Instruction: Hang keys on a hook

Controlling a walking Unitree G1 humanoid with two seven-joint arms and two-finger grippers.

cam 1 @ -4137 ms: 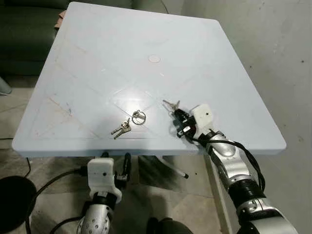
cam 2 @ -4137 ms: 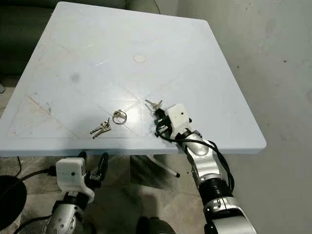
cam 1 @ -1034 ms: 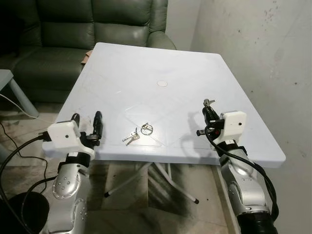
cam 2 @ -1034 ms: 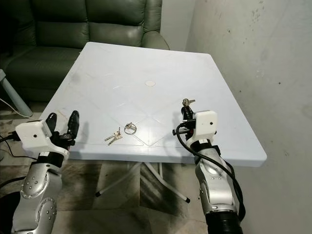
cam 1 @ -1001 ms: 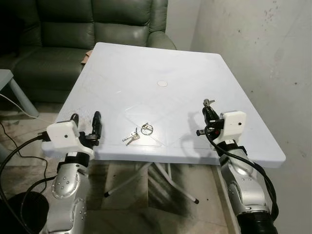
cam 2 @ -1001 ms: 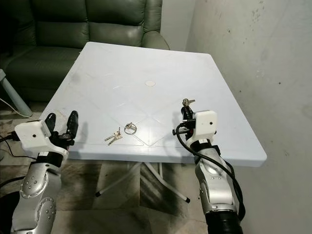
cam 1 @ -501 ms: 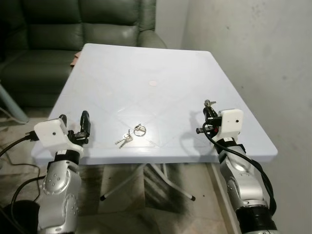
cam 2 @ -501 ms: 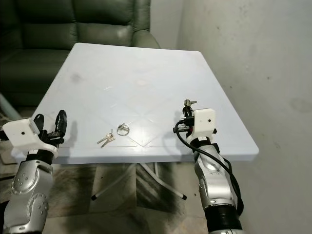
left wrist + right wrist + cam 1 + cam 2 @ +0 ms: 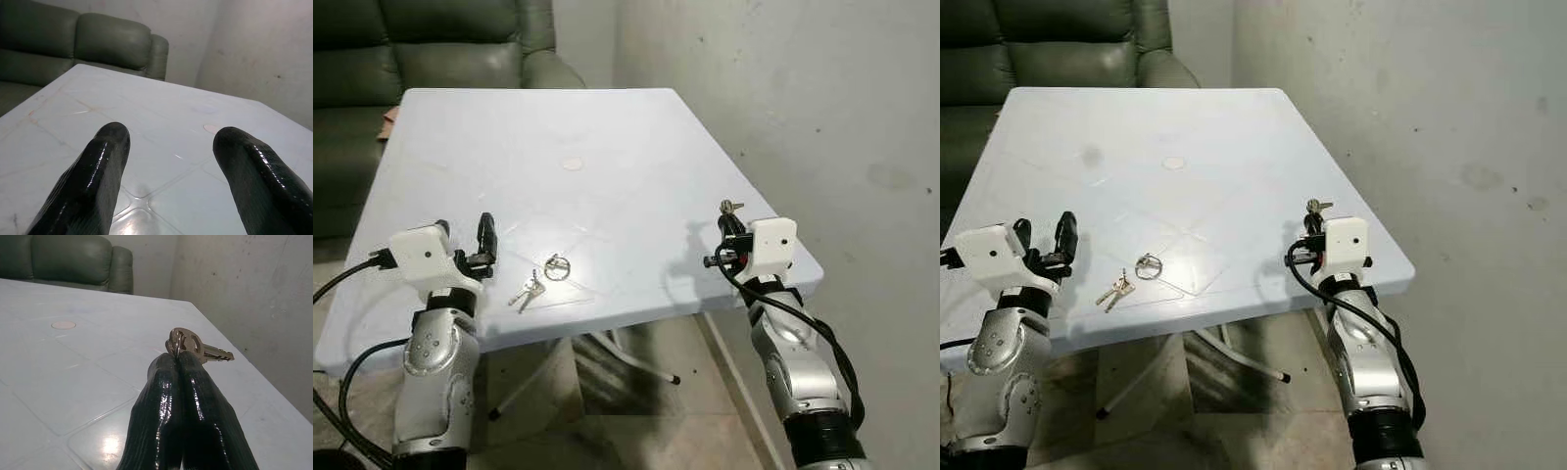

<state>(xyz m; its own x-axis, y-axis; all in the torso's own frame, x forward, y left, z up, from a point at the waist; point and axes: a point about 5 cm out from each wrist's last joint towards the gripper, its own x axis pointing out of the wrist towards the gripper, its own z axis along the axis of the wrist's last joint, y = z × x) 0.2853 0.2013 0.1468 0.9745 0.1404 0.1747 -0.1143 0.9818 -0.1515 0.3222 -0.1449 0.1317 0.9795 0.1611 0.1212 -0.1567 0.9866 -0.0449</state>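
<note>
Head views: the right gripper (image 9: pixel 728 227) has a key (image 9: pixel 730 207) pinched up off the white plastic table (image 9: pixel 607 127), so pickup's done and hanging is left (can't spot a hook). Another key bunch (image 9: pixel 527 291) and a ring (image 9: pixel 556 265) lie on the table.

Left wrist: left gripper (image 9: pixel 171 161), jaws spread, holding nothing, green sofa (image 9: pixel 73 49) behind.

Right wrist: jaws pressed together on the key, bare stained wall (image 9: pixel 244 284) beyond.

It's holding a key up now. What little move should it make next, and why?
Probably keep turning toward the wall to look for a hook. The right end effector is shut on a key, lifted off the white table. The other keys lie on the table near the open left end effector.
</note>
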